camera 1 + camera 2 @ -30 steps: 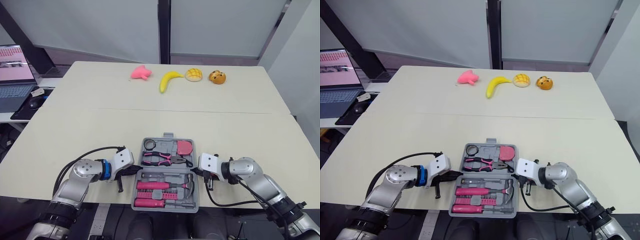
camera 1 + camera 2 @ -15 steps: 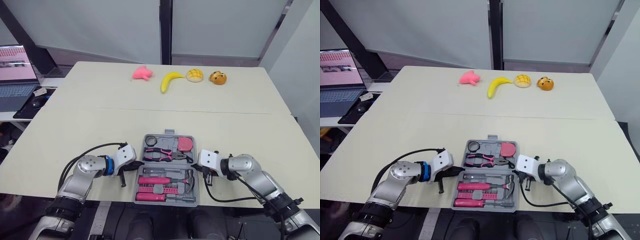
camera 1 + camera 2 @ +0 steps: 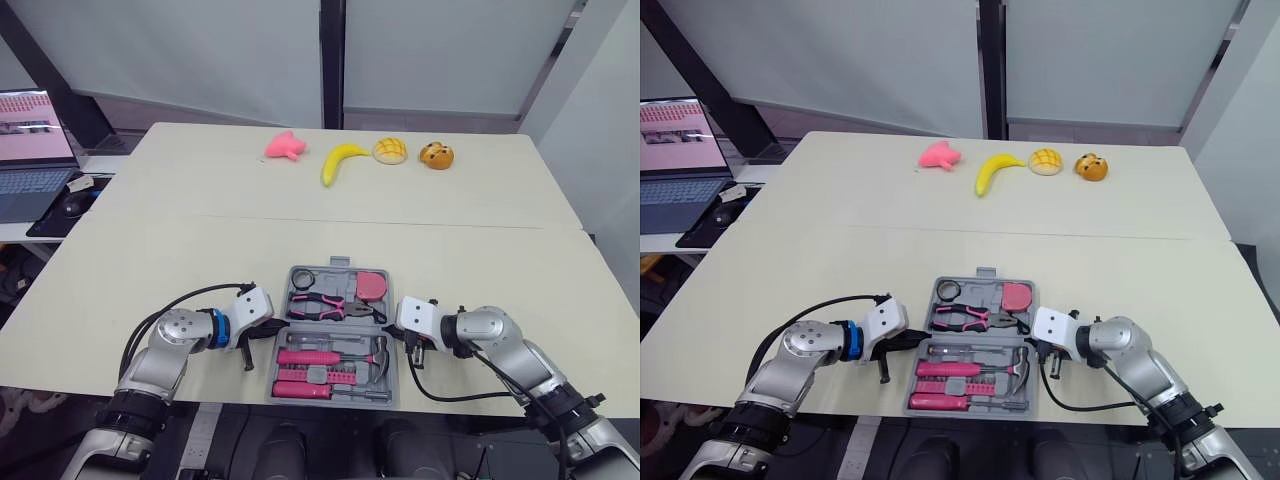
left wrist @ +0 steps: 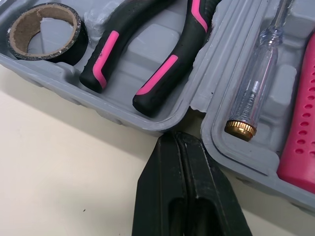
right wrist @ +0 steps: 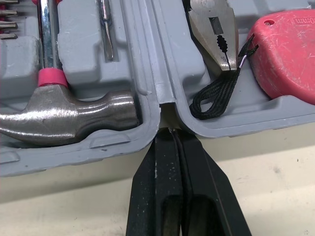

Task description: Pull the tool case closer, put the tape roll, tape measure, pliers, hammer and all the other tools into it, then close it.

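The grey tool case lies open at the table's front edge. Its far half holds the black tape roll, the pink-and-black pliers and the red tape measure. Its near half holds the hammer, a pink-handled screwdriver, a pink strip of bits and a clear tester screwdriver. My left gripper is shut, its tip against the left end of the case's hinge. My right gripper is also shut, its tip at the right end of the hinge, between the hammer head and the tape measure's strap.
At the far side of the table lie a pink toy, a banana, a yellow bun and a brown round toy. A laptop stands on a side desk to the left.
The whole view has shifted slightly. Both grippers stay shut at the two ends of the case's hinge, and the tools lie as before.
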